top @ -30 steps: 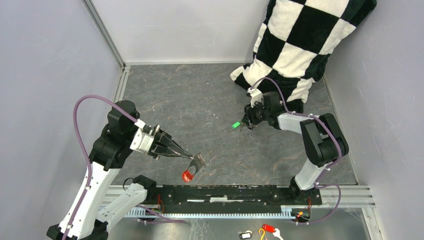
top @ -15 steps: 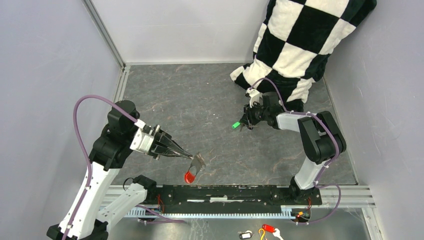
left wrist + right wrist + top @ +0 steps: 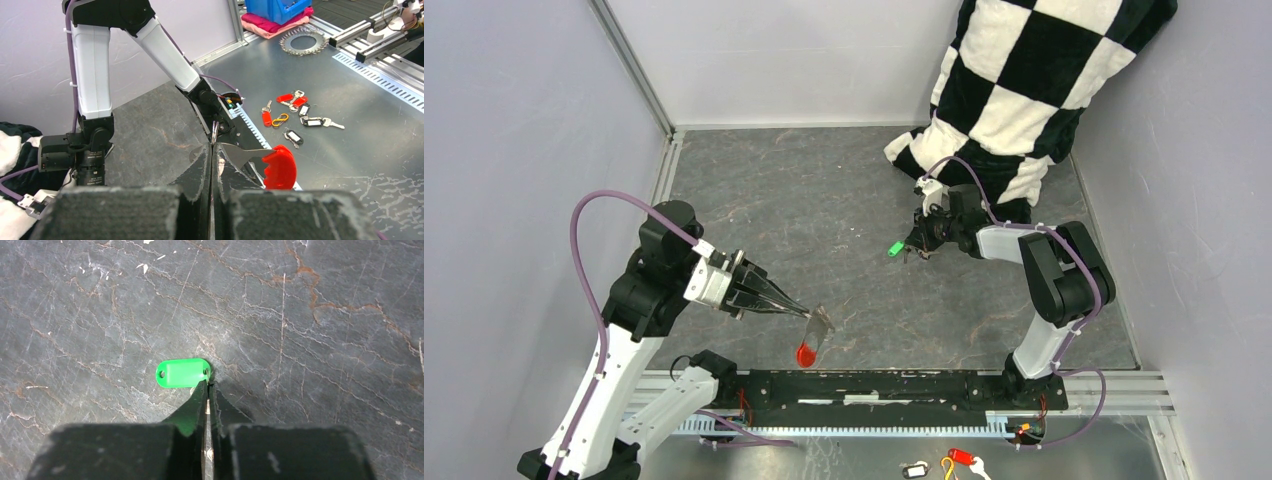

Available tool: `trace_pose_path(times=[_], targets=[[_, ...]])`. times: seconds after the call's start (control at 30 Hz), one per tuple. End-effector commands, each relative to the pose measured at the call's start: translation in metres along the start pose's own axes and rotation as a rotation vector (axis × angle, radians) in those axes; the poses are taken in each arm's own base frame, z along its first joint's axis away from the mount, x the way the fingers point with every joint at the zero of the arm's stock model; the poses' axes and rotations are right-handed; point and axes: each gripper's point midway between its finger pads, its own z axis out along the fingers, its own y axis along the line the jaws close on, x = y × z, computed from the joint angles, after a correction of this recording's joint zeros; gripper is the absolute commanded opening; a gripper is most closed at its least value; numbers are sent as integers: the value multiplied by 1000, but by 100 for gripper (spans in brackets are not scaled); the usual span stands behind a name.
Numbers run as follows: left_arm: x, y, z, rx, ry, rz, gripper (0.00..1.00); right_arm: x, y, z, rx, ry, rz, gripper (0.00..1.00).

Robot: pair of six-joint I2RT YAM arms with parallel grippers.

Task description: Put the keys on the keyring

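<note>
My left gripper (image 3: pixel 805 313) hangs above the table's front edge, shut on the thin silvery keyring (image 3: pixel 214 134), whose loop pokes out past the fingertips. A metal key with a red plastic head (image 3: pixel 280 167) dangles from the keyring (image 3: pixel 820 324), the red head (image 3: pixel 805 353) lowest. The short green key (image 3: pixel 182 373) lies flat on the grey stone table. My right gripper (image 3: pixel 208 383) has its jaws pressed together at the green key's right end, pinching its edge. From the top view, the green key (image 3: pixel 895 250) sits just left of the right gripper (image 3: pixel 911 249).
A black-and-white checkered cloth (image 3: pixel 1024 90) lies at the back right, behind the right arm. A black rail (image 3: pixel 894 385) runs along the table's front edge. Several spare tags (image 3: pixel 295 112) lie on the metal shelf beyond the rail. Grey walls close in both sides.
The right gripper's jaws have closed at the green key's end. The red-headed key under the left gripper has swung slightly lower and to the right.
</note>
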Motion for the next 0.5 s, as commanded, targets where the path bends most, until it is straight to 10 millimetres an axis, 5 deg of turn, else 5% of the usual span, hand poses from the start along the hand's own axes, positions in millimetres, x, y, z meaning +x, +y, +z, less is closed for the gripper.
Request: trace_pose_path(times=[0.0, 0.23, 0.47], targets=[[-4, 0, 0, 6, -4, 62, 2, -11, 8, -1, -47, -39, -17, 1], [0, 3, 0, 1, 0, 51, 2, -46, 55, -32, -76, -154, -113, 0], [2, 3, 1, 46, -32, -14, 2, -83, 152, -98, -17, -388, -516, 1]])
